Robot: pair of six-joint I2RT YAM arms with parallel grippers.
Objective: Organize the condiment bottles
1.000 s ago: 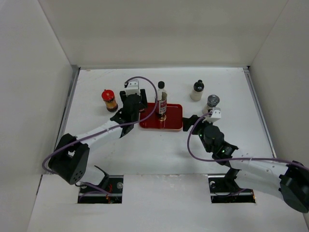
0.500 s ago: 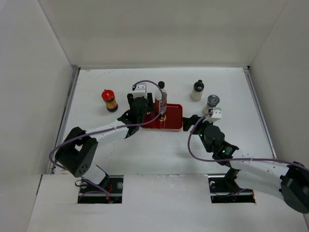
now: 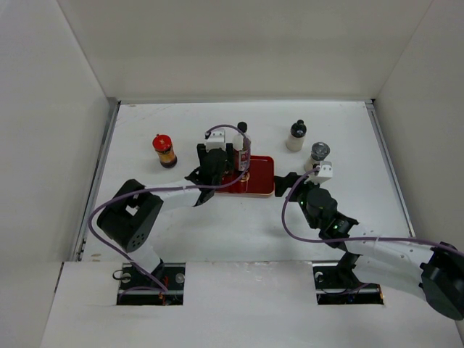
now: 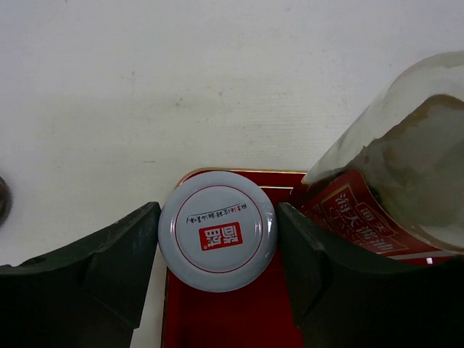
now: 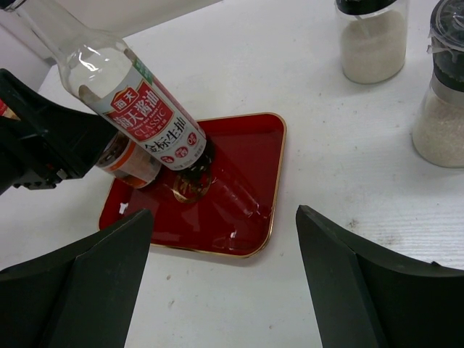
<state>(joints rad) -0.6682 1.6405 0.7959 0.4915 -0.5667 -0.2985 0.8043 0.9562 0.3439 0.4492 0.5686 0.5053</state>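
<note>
My left gripper (image 4: 217,241) is shut on the pale-lidded red-label jar (image 4: 217,233), its fingers pressing both sides of the lid. The jar (image 5: 130,164) is at the left end of the red tray (image 5: 246,167), beside the tall dark-sauce bottle (image 3: 242,147) standing in the tray. In the top view the left gripper (image 3: 216,159) hides the jar. The right gripper (image 3: 286,185) rests open and empty just right of the tray. On the table stand the red-lidded yellow jar (image 3: 164,150), the white black-capped bottle (image 3: 296,135) and the grey-lidded shaker (image 3: 317,154).
White walls close in the table on the left, back and right. The shaker (image 5: 442,109) and the white bottle (image 5: 373,43) stand close ahead of my right gripper (image 5: 225,279). The purple cable loops over the left wrist near the tall bottle (image 4: 391,174).
My left arm has moved right with the pale-lidded jar, lowering it at the tray's left end next to the tall bottle. The right arm has stayed still.
</note>
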